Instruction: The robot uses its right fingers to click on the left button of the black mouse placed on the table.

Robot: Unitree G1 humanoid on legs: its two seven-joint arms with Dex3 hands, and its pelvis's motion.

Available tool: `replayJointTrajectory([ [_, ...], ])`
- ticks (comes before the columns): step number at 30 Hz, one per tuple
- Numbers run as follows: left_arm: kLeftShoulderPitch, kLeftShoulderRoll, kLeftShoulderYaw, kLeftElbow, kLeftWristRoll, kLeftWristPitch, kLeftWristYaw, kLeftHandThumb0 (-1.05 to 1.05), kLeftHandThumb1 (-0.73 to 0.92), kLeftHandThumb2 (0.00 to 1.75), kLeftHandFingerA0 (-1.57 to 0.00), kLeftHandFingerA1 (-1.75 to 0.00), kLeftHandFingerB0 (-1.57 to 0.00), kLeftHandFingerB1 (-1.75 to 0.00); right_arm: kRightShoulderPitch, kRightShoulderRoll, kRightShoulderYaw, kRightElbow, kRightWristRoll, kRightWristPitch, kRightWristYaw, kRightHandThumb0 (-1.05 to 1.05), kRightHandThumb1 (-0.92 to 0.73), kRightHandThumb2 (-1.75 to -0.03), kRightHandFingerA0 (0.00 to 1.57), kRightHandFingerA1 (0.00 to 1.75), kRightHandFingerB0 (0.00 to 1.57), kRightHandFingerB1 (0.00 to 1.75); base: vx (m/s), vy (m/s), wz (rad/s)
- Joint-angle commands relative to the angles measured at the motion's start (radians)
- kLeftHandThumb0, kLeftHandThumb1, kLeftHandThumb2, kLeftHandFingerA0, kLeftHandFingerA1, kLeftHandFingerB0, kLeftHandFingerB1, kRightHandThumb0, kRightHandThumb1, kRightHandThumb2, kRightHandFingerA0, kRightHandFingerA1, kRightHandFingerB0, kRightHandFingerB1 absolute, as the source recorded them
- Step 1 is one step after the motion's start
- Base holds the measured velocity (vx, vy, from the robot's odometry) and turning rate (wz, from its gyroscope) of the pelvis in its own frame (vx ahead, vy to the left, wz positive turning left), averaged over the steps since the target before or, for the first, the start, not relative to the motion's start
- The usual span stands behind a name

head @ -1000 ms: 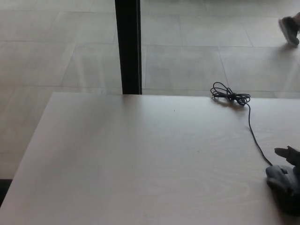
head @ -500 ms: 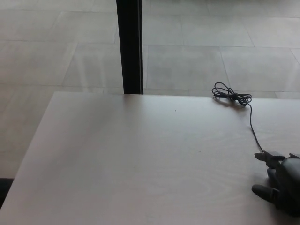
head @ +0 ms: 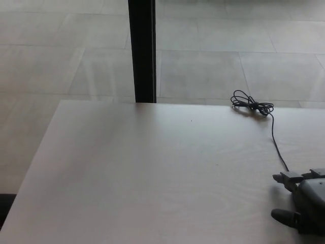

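My right hand (head: 303, 202) comes in at the bottom right corner, low over the pale table (head: 152, 173). One finger (head: 283, 178) points left at the end of the mouse cable (head: 275, 142), and the thumb (head: 282, 216) lies apart from it below. The hand is open. The black mouse is hidden under the hand, so I cannot tell whether a finger touches its button. Its cable runs back to a knotted coil (head: 252, 105) at the table's far edge. The left hand does not show.
A black vertical post (head: 141, 51) stands just behind the table's far edge. Grey tiled floor (head: 213, 46) lies beyond it. The table's left edge (head: 35, 162) runs diagonally toward the near left.
My right hand has come left and forward over the mouse, which showed a second ago and is now covered. A person's shoe at the top right is gone. The view shifted slightly.
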Motion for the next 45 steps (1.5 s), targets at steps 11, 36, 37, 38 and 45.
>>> replayJointTrajectory([
  [11, 0.015, 0.009, -0.003, 0.004, -0.031, -0.022, -0.005, -1.00, 0.92, 0.85, -0.41, -0.80, -0.34, -0.45, 0.040, -0.026, -0.104, 0.054, -0.017, 0.037, -0.055, -0.87, -0.92, -0.69, 0.26, 0.53, 0.31, 0.31, 0.00, 0.000, 0.00],
  [36, 0.025, 0.006, -0.032, 0.008, -0.029, -0.030, 0.014, -0.91, 0.80, 1.20, -0.61, -0.88, -0.37, -0.53, 0.051, 0.020, -0.255, 0.127, 0.043, -0.095, -0.073, -0.88, -0.92, -0.69, 0.42, 0.77, 0.37, 0.32, 0.00, 0.000, 0.00],
  [37, 0.026, 0.007, -0.036, 0.004, -0.029, -0.026, 0.013, -0.95, 0.84, 1.30, -0.73, -1.02, -0.30, -0.51, 0.050, 0.023, -0.235, 0.124, 0.028, -0.064, -0.052, -0.88, -0.76, -1.18, 0.32, 0.62, 0.22, 0.44, 0.00, 0.000, 0.00],
  [38, 0.026, 0.006, -0.038, 0.003, -0.029, -0.028, 0.016, -0.94, 0.83, 1.22, -0.57, -0.87, -0.36, -0.53, 0.050, 0.019, -0.227, 0.128, 0.022, -0.075, -0.062, -0.90, -0.92, -0.69, 0.28, 0.55, 0.34, 0.31, 0.00, 0.000, 0.00],
  [45, 0.027, 0.005, -0.043, 0.007, -0.037, -0.025, 0.014, -0.97, 0.92, 0.78, -0.76, -1.11, -0.39, -0.42, 0.039, 0.000, -0.181, 0.126, 0.004, -0.064, -0.026, -0.94, -0.92, -0.72, 0.17, 0.48, 0.23, 0.31, 0.00, 0.000, 0.00],
])
